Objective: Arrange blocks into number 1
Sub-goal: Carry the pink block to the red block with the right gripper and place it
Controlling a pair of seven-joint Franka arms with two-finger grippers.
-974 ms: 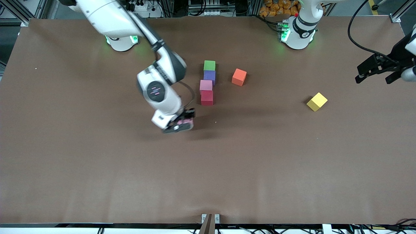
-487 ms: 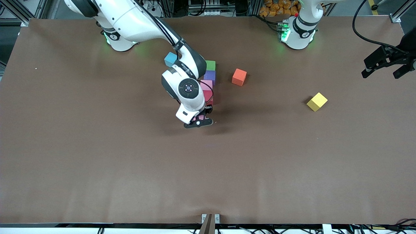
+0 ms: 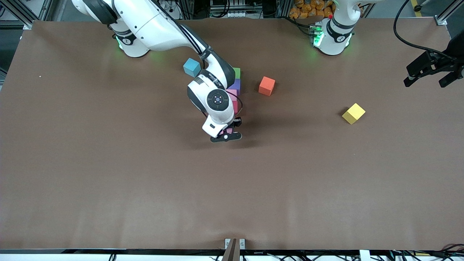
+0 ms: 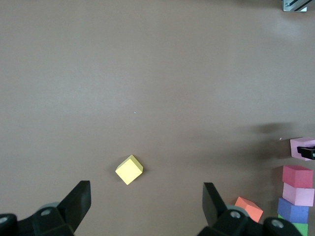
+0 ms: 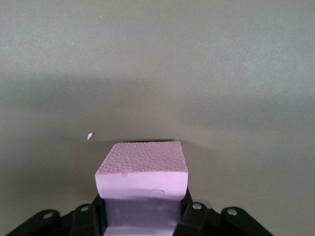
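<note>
Pink block (image 5: 142, 169) clamped in the shut jaws of the right gripper (image 3: 226, 133), low over the brown counter (image 3: 108, 174) just nearer the camera than the line of blocks. Farther back, partly hidden by the arm: red block (image 4: 297, 175), second pink block (image 4: 298, 194), purple block (image 3: 235, 85), green block (image 3: 237, 72), touching in a row. Orange block (image 3: 266, 86) beside the row, yellow block (image 3: 353, 113) toward the left arm's end, blue block (image 3: 191, 67) farthest. Left gripper (image 4: 145, 199) waiting over that end, jaws spread wide, holding nothing.
</note>
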